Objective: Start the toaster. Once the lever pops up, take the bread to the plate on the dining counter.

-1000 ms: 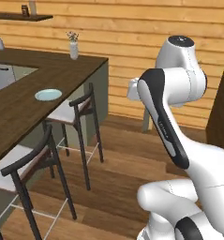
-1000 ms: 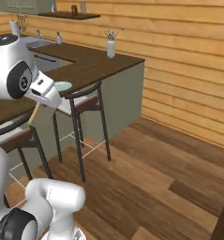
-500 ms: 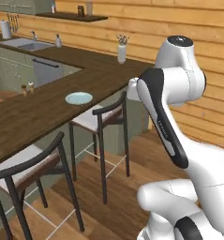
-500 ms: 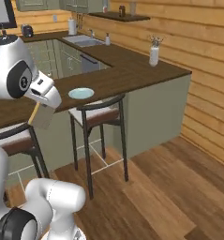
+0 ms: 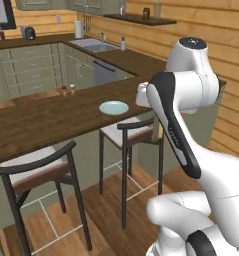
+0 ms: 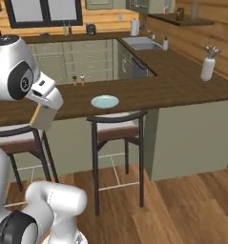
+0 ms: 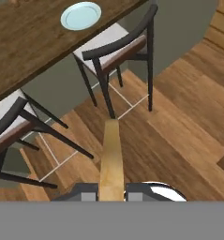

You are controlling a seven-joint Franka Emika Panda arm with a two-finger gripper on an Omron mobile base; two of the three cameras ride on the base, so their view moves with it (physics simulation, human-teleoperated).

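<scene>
Hand view shows the bread (image 7: 111,161) edge-on, a thin tan slice rising from between the two finger tips, which are pinched against its flat sides; the gripper (image 7: 111,191) holds it above the wooden floor (image 7: 179,122), in front of the stools. In the right base view the same slice (image 6: 43,118) hangs as a tan square below the white hand, to the left of the nearer stool, its face visible where the hand view gives only its edge. In the left base view the arm's forearm covers the hand, so only part of the slice can be made out there.

Beyond it, the plate (image 5: 113,107) lies bare on the dining counter (image 5: 41,120), near the counter's front edge and just above the white seat of a stool (image 5: 133,132); it appears also in the right base view (image 6: 105,101) and near the top edge of the hand view (image 7: 81,14). A second stool (image 5: 38,167) stands further left along the counter front.

Right base view adds a pale vase (image 6: 208,66) near the counter's right end and two small shakers (image 6: 77,80) toward its far edge. Both base views show the sink (image 5: 93,45) on the back counter.
</scene>
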